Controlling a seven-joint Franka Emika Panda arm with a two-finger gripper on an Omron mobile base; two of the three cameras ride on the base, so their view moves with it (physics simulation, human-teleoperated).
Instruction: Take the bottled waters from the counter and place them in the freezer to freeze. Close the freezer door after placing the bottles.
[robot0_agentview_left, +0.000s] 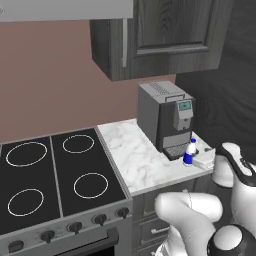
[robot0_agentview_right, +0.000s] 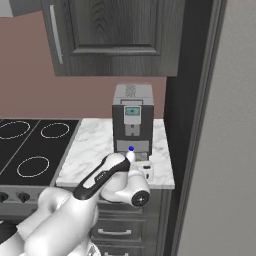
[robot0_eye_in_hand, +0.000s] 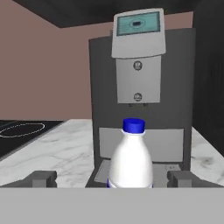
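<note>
I bring the pincer — jaws spread wide — up to a bottled water standing on the marble surface before the coffee machine; nothing gripped, freezer trip and door-closing all ahead.

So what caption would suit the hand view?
Open pincer straddling a blue-capped bottle before the coffee machine on the counter.

I see one bottled water upright near the counter's right front corner: whitish body, blue cap, dark blue band at its base.
</note>
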